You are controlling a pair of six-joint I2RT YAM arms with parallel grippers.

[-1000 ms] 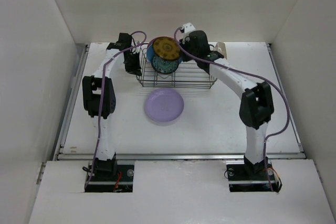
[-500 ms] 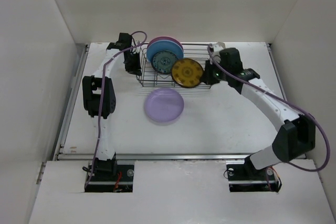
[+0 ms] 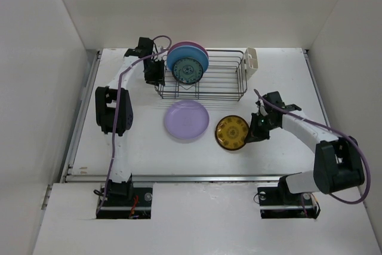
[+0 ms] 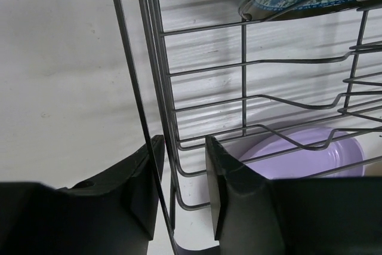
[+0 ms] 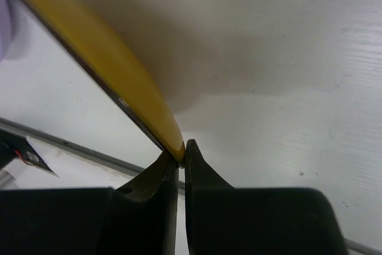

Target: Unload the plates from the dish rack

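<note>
The dark wire dish rack (image 3: 222,79) stands at the back middle. The teal patterned plate (image 3: 188,71) stands upright in its left end, with the blue plate (image 3: 176,55) and pink plate (image 3: 198,46) behind it. The lavender plate (image 3: 187,120) lies flat on the table in front of the rack. My right gripper (image 3: 250,131) is shut on the rim of the golden-yellow plate (image 3: 232,131), holding it tilted low over the table to the right of the lavender plate. My left gripper (image 3: 156,74) is opening around the rack's left end wall.
A beige cutlery holder (image 3: 252,59) hangs on the rack's right end. White walls enclose the table on the left, back and right. A metal rail (image 3: 203,177) runs along the table's near edge. In the left wrist view the rack wires (image 4: 243,88) cross between the fingers.
My right arm has lifted the golden-yellow plate out of the rack and carried it right, then forward and down to the table beside the lavender plate. The left arm has stayed at the rack.
</note>
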